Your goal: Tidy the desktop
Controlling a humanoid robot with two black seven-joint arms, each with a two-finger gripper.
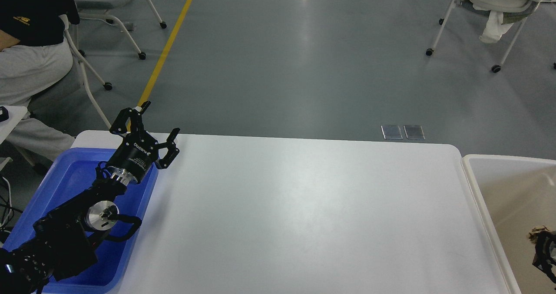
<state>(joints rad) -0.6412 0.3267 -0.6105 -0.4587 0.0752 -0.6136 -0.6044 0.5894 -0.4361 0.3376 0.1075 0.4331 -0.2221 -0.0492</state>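
Left of the desktop, the left gripper hung over the blue tray with fingers spread wide, holding nothing. The desktop itself lay bare, so tidying appeared essentially complete. To its right, the right gripper sat low inside the off-white bin near a brownish scrap; its opening could not be told.

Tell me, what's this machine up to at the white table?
It is tidying the desktop. Its left claw hangs open and holds nothing above the far end of a blue tray. The right claw is low inside the off-white bin, next to a small brownish scrap; whether it is gripping anything can't be told.
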